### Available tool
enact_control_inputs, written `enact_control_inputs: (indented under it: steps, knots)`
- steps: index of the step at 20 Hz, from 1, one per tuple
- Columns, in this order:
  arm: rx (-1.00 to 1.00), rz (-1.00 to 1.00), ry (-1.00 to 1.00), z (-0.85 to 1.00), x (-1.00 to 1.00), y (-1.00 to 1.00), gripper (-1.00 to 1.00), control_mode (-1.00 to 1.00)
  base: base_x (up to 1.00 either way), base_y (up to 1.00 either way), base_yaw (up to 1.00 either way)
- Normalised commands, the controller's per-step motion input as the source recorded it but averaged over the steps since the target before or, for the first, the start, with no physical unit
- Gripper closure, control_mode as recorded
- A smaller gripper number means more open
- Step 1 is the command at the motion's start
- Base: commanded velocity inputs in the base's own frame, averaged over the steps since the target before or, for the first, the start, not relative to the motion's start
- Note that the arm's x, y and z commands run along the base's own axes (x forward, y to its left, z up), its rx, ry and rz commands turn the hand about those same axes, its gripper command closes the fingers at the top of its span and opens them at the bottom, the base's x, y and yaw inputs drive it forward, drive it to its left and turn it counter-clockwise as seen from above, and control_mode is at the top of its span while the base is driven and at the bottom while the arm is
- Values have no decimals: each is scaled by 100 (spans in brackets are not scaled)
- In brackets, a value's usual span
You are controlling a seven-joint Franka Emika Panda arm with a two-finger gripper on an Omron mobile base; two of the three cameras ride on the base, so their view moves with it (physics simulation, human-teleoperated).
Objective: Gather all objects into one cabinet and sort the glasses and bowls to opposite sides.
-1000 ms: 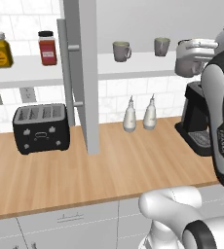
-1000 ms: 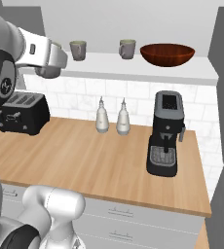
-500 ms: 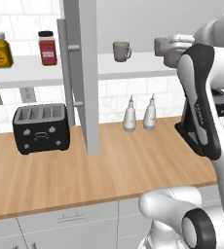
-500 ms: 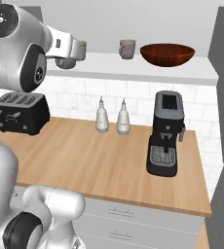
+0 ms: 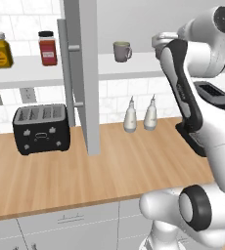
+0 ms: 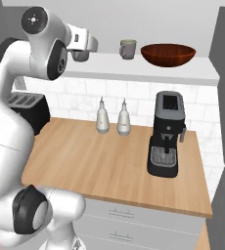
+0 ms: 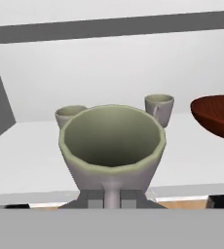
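The hand (image 7: 112,198) is clamped on a grey mug (image 7: 112,146) held at the cabinet shelf (image 7: 31,160) edge, second mug (image 7: 69,115) at 11 o'clock, third (image 7: 159,108) and the bowl (image 7: 216,116) toward 2

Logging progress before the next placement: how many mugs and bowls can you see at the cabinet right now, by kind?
Grey mugs: 3. One held in the jaws, one behind it to the left, one further back.
Reddish-brown bowl: 1, on the cabinet shelf.
Total: 4
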Motion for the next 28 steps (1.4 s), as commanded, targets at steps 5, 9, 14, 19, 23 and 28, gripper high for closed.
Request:
enact_control_inputs:
  steps: [5,9,14,19,23,28]
  knots:
    - [-7,0,0,-2,73,0,100,-100,0,0,0]
    - [-6,0,0,-3,65,0,100,-100,0,0,0]
    - [-5,0,0,-7,48,0,100,-100,0,0,0]
    - [-1,0,0,-11,23,0,100,-100,0,0,0]
    - [0,0,1,-14,12,0,100,-100,0,0,0]
    - [0,0,1,-18,6,0,100,-100,0,0,0]
